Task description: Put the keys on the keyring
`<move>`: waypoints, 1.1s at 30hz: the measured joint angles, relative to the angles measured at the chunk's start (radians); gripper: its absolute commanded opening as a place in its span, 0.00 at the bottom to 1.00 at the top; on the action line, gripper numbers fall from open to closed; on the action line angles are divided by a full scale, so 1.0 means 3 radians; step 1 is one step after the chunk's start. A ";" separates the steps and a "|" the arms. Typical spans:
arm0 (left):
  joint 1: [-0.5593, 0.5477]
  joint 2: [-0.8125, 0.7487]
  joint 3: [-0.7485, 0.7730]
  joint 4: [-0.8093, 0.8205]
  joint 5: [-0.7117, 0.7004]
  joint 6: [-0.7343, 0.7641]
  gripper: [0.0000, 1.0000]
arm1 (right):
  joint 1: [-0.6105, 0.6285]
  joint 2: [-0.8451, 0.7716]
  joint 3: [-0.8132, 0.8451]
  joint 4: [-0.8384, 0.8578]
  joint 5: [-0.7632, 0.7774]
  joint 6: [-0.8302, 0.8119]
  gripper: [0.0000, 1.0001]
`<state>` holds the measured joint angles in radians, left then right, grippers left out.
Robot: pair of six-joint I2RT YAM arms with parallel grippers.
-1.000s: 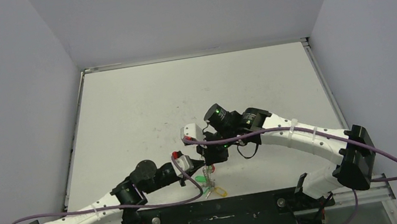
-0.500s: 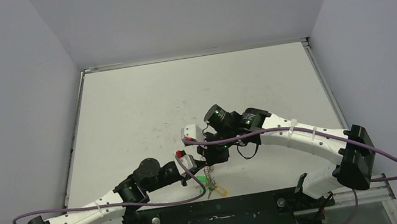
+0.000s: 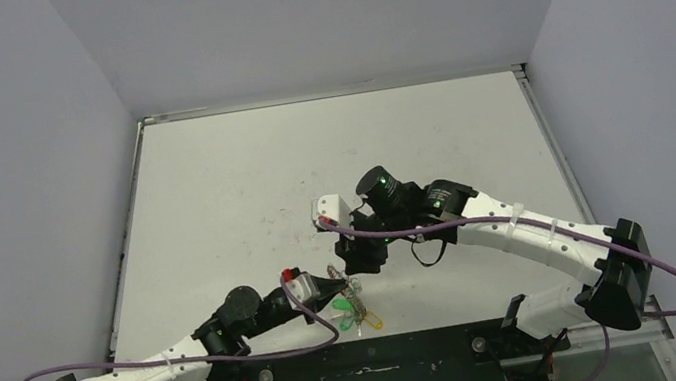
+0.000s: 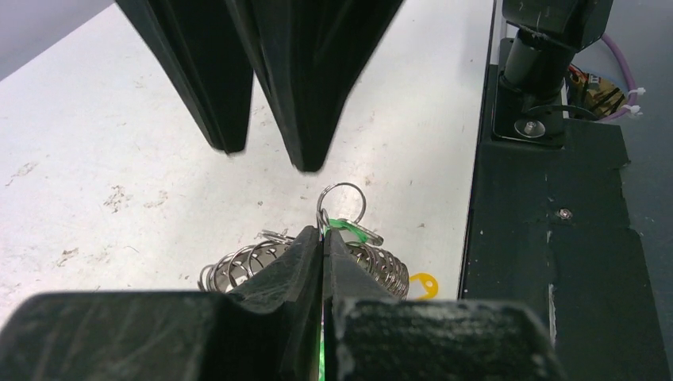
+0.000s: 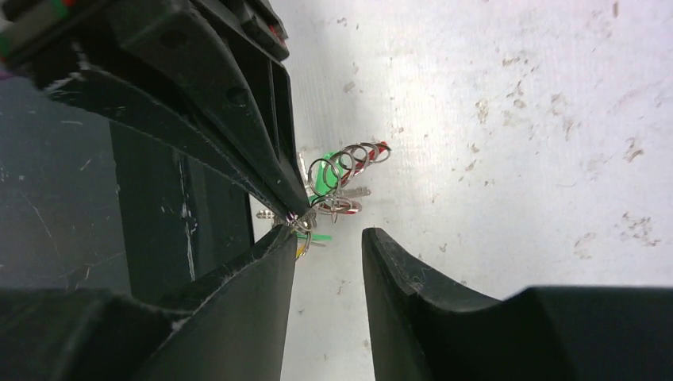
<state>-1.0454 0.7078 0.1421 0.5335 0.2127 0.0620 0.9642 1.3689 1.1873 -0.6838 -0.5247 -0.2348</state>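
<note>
1. Evidently mid-task: left gripper (image 4: 321, 238) fingers are pinched together on the keyring (image 4: 238, 266), its coil spreading either side of their tips.
2. Right gripper (image 5: 329, 234) fingers stand apart, empty, just beyond.
3. Green key (image 4: 353, 228) sits at the tips, yellow key (image 4: 422, 282) beside them; whether either is threaded I cannot tell.

The far half of the table (image 3: 328, 151) lies open. At the front edge, left end effector (image 3: 327, 285), right end effector (image 3: 358, 266) and black base plate (image 3: 370, 363) box in the keyring (image 3: 345, 284).
</note>
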 measured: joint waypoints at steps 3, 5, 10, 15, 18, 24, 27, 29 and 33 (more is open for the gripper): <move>-0.0001 -0.0005 -0.0151 0.0267 -0.0010 -0.0023 0.00 | -0.0033 -0.0140 -0.0011 0.0083 -0.0086 -0.0001 0.33; 0.0000 -0.0006 -0.0209 0.0431 -0.0010 -0.0023 0.00 | -0.0050 -0.0223 -0.0048 0.0148 -0.0183 -0.0013 0.32; -0.0001 -0.0023 -0.0287 0.0758 -0.0009 -0.0018 0.00 | -0.0050 -0.0275 -0.0127 0.0205 -0.0305 -0.0037 0.35; -0.0001 -0.0104 -0.0292 0.0785 -0.0009 -0.0018 0.00 | -0.0066 -0.0275 -0.0177 0.0160 -0.0308 -0.0048 0.34; -0.0001 -0.0142 -0.0292 0.0785 -0.0010 -0.0018 0.00 | -0.0074 -0.0273 -0.0206 0.0107 -0.0308 -0.0050 0.33; -0.0001 -0.0159 -0.0292 0.0783 -0.0010 -0.0018 0.00 | -0.0074 -0.0242 -0.0223 0.0051 -0.0319 -0.0053 0.16; -0.0001 -0.0159 -0.0292 0.0783 -0.0009 -0.0018 0.00 | -0.0074 -0.0189 -0.0224 0.0050 -0.0343 -0.0058 0.01; -0.0001 -0.0159 -0.0292 0.0782 -0.0009 -0.0018 0.00 | -0.0074 -0.0153 -0.0225 0.0048 -0.0360 -0.0062 0.00; -0.0001 -0.0160 -0.0292 0.0781 -0.0009 -0.0018 0.00 | -0.0076 -0.0095 -0.0240 0.0052 -0.0378 -0.0060 0.00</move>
<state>-1.0458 0.6598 0.0544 0.7677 0.2100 0.0566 0.9413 1.3403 1.1152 -0.6682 -0.6380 -0.2527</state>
